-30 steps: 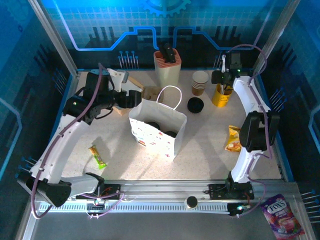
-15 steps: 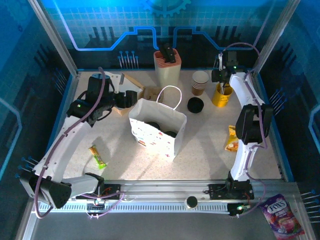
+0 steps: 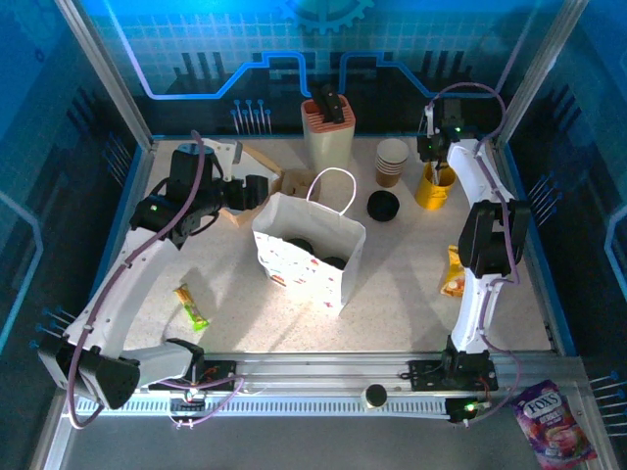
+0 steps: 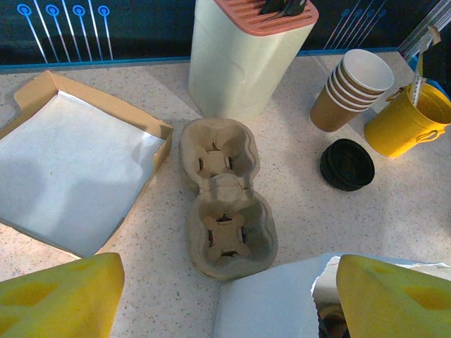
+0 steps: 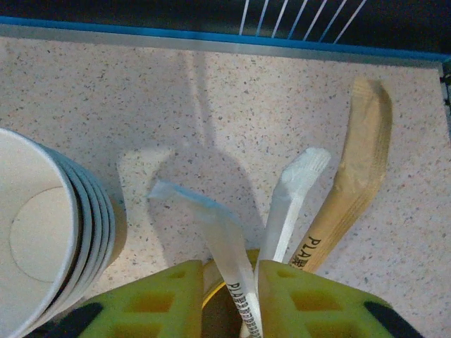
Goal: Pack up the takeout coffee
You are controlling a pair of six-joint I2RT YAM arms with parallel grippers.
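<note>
Speckled tabletop (image 3: pixel 392 284) inside a blue-lit enclosure. The takeout coffee (image 3: pixel 299 245) is already down in the white paper bag (image 3: pixel 294 272), with a second lidded cup (image 3: pixel 334 262) beside it. The bag stands below and a little to the right of the left gripper (image 3: pixel 257 192), and well off to the left of the right gripper (image 5: pixel 230 285).

Handling, as a judgement:
- Paper cups are light if empty; a filled one would be heavier and would slosh.
- The walls are soft and dent under a hard squeeze.
- The plastic lid is slick and can pop off.
- The best hold is around the cup body just under the lid rim, kept upright.
- In the bag only the tops can be reached, and the thin bag can tip or crumple.

Look: from above only round black lids show. The bag walls hide the cup sides.

Left gripper: fingers (image 4: pixel 63 296) spread wide with nothing between them. It hangs to the left of the bag mouth, and the empty cardboard cup carrier (image 4: pixel 222 197) lies just ahead of it.

Right gripper: jaws drawn close together over the yellow pot (image 3: pixel 431 191), with a paper-wrapped straw (image 5: pixel 204 218) running between them. I cannot tell whether it is actually pinched.

A stack of lidless cups (image 3: pixel 392 160) stands just to the right gripper's left. Loose black lids (image 3: pixel 383 205) lie a little nearer.
</note>
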